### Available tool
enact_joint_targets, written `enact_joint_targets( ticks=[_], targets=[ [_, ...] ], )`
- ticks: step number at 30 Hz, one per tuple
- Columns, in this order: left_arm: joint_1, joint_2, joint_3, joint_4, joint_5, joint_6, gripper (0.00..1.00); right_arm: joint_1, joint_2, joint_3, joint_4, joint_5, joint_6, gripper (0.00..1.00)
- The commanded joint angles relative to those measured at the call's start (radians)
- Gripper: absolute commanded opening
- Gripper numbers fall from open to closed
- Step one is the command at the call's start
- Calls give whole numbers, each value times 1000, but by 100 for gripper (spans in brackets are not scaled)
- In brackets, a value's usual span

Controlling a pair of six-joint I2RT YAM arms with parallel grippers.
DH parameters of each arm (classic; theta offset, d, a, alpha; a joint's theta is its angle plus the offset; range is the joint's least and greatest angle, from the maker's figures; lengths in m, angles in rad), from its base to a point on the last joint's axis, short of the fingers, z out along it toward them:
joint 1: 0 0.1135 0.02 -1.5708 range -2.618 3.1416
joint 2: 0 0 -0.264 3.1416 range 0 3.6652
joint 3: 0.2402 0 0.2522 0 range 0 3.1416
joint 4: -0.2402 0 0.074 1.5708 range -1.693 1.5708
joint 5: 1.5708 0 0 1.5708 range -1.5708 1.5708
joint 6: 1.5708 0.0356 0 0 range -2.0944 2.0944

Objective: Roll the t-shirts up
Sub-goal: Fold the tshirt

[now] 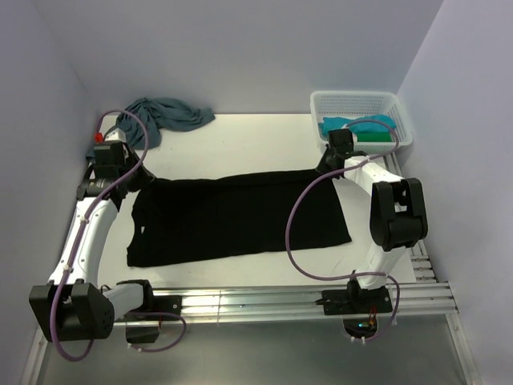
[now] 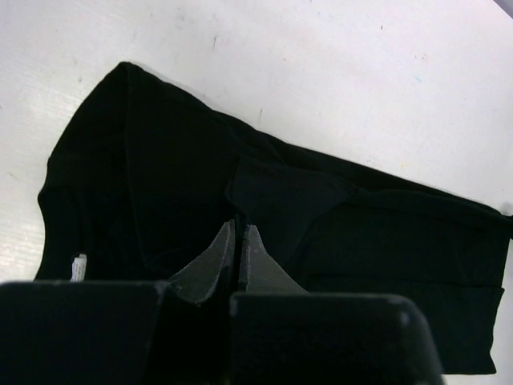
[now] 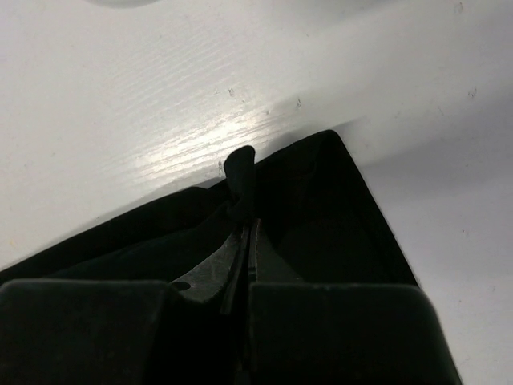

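Black t-shirt [image 1: 232, 220] is lying flat across the middle of the table [image 1: 240, 132], its long axis running from the left edge toward the right edge and one long side lying close to the near edge. Both arms are reaching past its ends to its far side. At the far left corner of the cloth the left gripper [image 2: 238, 231] is sitting with fingers pressed together and black fabric right at the tips; a fold is caught between them. At the far right corner the right gripper [image 3: 247, 226] is clamping a small tuft of the cloth, which is poking up past the tips. With one arm at each end of the long axis, both ends would likely need to travel together toward the near edge. Farther back, a dusty-blue t-shirt [image 1: 164, 116] is lying crumpled in the far left corner, while a turquoise t-shirt [image 1: 353, 124] and a green t-shirt [image 1: 375, 136] are resting in the white basket [image 1: 321, 100] at the far right corner
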Motion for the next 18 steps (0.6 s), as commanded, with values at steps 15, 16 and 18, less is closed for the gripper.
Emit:
enact_joint_targets(
  ticks=[15,16,18],
  targets=[
    [-3,-149,-100,-42,32,-49,0,6,-94,-71,15,47,16,0],
    [-3,-152,-101,-45,30,-47,0,5,-98,-74,16,50,14,0],
    [-3,-162,-101,-50,27,-47,0,5,-103,-75,16,50,14,0]
  ],
)
